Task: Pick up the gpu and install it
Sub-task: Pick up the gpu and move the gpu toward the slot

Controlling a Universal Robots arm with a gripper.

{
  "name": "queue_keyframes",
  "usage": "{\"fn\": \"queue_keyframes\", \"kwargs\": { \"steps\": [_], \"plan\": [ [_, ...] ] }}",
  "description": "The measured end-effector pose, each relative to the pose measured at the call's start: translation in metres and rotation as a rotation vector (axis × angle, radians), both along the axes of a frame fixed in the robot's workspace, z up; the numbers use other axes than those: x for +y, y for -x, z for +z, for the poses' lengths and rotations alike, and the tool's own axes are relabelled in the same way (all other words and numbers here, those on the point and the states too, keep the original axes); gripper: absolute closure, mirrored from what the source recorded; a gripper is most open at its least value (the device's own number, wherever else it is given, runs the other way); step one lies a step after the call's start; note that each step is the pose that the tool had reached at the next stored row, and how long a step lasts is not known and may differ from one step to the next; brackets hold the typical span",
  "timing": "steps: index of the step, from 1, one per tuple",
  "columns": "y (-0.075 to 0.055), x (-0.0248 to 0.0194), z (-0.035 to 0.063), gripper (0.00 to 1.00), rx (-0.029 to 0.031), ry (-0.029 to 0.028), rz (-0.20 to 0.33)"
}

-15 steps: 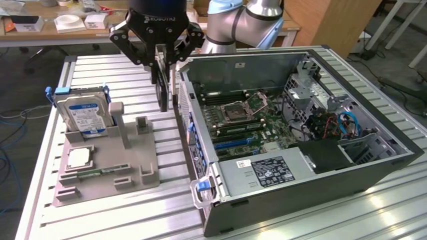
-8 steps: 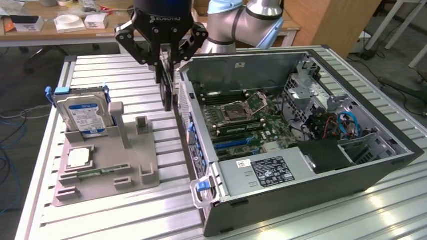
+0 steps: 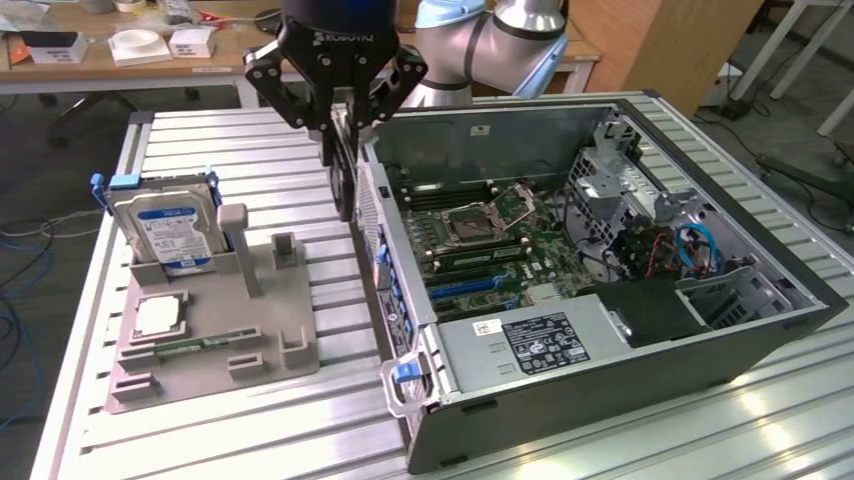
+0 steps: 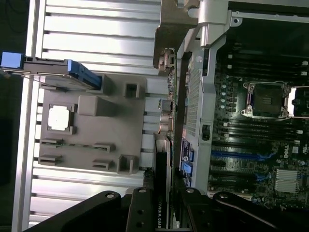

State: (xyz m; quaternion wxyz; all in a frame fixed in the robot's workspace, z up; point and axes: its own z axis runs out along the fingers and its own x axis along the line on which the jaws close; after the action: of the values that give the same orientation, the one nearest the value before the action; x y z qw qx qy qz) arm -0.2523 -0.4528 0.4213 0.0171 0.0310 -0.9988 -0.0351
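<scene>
Ribbed metal table (image 3: 240, 420); wooden bench (image 3: 80, 70) with white boxes (image 3: 147, 45) behind the arm. We note the gripper (image 3: 342, 135) clamped on the gpu (image 3: 346, 185), which hangs upright and edge-on directly below the fingers. The open computer case (image 3: 601, 250) wall stands just beside the card on one side. On the other side lies a bare strip of table, then the grey holder (image 3: 267, 340) carrying the hard drive (image 3: 163, 225).
</scene>
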Motion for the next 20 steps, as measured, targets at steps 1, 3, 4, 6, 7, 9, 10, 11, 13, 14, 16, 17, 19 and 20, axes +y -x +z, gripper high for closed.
{"fn": "queue_keyframes", "kwargs": {
  "steps": [1, 3, 4, 6, 7, 9, 10, 11, 13, 14, 16, 17, 19, 20],
  "plan": [
    [-0.001, 0.0, 0.0, 0.74, -0.0001, 0.0, 0.0],
    [-0.003, 0.0, 0.0, 0.74, 0.0, 0.0001, 0.0],
    [-0.004, 0.0, 0.0, 0.74, -0.0001, 0.0, 0.0],
    [-0.007, 0.0, 0.0, 0.74, 0.0, 0.0001, 0.0],
    [-0.008, 0.0, 0.0, 0.74, 0.0, 0.0, 0.0],
    [-0.01, 0.0, 0.0, 0.74, 0.0, 0.0001, 0.0],
    [-0.011, 0.0, 0.0, 0.74, 0.0, 0.0, 0.0],
    [-0.012, 0.0, 0.0, 0.74, 0.0, 0.0001, 0.0],
    [-0.014, 0.0, 0.0, 0.74, 0.0001, 0.0, 0.0],
    [-0.015, 0.0, 0.0, 0.74, -0.0001, 0.0, 0.0],
    [-0.017, 0.0, 0.0, 0.74, 0.0, 0.0, 0.0],
    [-0.019, 0.0, 0.0, 0.74, 0.0, 0.0001, 0.0],
    [-0.021, 0.0, 0.0, 0.74, 0.0, 0.0, 0.0],
    [-0.022, 0.0, 0.0, 0.74, 0.0, 0.0001, 0.0]
  ]
}}
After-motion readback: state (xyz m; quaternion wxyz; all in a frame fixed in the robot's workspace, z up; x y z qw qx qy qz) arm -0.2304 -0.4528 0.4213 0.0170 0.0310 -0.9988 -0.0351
